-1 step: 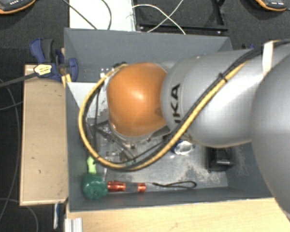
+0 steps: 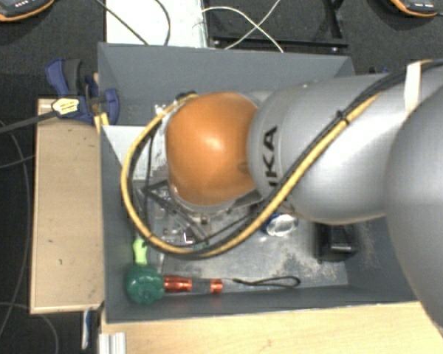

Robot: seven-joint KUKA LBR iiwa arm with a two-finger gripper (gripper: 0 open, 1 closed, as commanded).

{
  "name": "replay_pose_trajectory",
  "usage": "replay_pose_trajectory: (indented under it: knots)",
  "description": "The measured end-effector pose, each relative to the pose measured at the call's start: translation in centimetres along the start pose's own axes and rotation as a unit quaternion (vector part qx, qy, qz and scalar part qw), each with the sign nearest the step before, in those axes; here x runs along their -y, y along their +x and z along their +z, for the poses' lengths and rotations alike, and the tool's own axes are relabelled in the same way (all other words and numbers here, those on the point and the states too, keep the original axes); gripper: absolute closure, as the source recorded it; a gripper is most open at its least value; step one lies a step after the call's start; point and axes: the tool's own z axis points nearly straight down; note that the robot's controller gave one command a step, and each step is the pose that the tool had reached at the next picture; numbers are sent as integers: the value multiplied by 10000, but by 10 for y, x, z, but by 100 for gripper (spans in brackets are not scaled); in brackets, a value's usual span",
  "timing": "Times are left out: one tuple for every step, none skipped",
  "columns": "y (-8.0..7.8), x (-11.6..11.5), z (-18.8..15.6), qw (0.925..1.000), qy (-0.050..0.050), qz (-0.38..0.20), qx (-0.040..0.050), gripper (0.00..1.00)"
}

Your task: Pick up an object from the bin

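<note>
The big silver arm reaches in from the right and bends down. A round orange cover sits on its wrist. The gripper hangs under it. A yellow cable loops round.

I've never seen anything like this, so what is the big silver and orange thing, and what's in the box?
It's a robot arm, seen by a camera looking down from above. The orange dome is a cover on its wrist. Its gripper hangs underneath, mostly hidden, so I can't tell whether it holds anything. The grey bin holds small things: a green ball on a red stick, a light-green bit, a black cord, a black block and a clear shiny thing.
</note>
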Motion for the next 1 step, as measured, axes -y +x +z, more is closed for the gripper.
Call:
replay_pose_trajectory:
  knots:
    - [11,18,109,9997,111,167,-122,0]
